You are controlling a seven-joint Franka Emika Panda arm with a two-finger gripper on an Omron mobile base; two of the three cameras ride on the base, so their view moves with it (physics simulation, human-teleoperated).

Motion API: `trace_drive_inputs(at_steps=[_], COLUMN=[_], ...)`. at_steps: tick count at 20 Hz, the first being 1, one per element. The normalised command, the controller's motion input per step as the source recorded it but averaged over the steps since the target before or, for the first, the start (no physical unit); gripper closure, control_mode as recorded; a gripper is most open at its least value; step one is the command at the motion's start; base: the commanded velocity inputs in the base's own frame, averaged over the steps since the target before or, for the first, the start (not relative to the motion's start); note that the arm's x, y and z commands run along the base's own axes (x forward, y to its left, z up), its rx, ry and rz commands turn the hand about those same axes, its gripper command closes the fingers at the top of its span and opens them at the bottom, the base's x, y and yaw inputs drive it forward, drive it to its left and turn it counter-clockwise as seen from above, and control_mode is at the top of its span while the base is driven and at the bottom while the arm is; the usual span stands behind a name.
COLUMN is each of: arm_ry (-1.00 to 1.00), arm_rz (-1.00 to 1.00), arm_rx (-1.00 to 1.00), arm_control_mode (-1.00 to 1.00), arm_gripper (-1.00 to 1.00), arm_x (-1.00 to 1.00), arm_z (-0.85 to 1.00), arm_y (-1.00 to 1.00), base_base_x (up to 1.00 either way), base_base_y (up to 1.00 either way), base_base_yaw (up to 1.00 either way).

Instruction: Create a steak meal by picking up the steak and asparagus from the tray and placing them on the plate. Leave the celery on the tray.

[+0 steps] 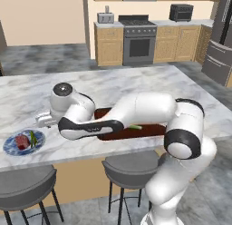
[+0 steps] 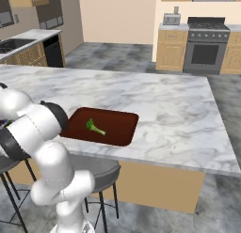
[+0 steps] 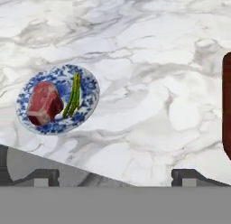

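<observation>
steak (image 3: 44, 103), asparagus (image 3: 72, 95) on plate (image 3: 88, 85), no writing

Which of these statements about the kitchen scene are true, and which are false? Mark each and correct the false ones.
1. The steak lies on the plate. True.
2. The asparagus is on the tray. False: it lies on the plate beside the steak.
3. The celery is on the tray. True.
4. The tool grips the steak. False: it is open and holds nothing.
5. The plate sits on the tray. False: it rests on the marble counter.
</observation>
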Motion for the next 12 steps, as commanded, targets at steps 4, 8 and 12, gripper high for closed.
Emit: trace_drive_inputs(at_steps=[4, 8, 12], arm_ry=[-0.18, -0.07, -0.03], arm_rz=[0.03, 0.03, 0.01], arm_rx=[0.61, 0.61, 0.6], arm_control_mode=[-1.0, -1.0, -1.0], arm_gripper=[-1.0, -1.0, -1.0], arm_x=[-0.34, -0.08, -0.02], arm_z=[0.1, 0.0, 0.0], arm_y=[-0.98, -0.99, -0.97], base_base_x=[0.0, 0.0, 0.0], base_base_y=[0.0, 0.0, 0.0], base_base_yaw=[0.0, 0.0, 0.0])
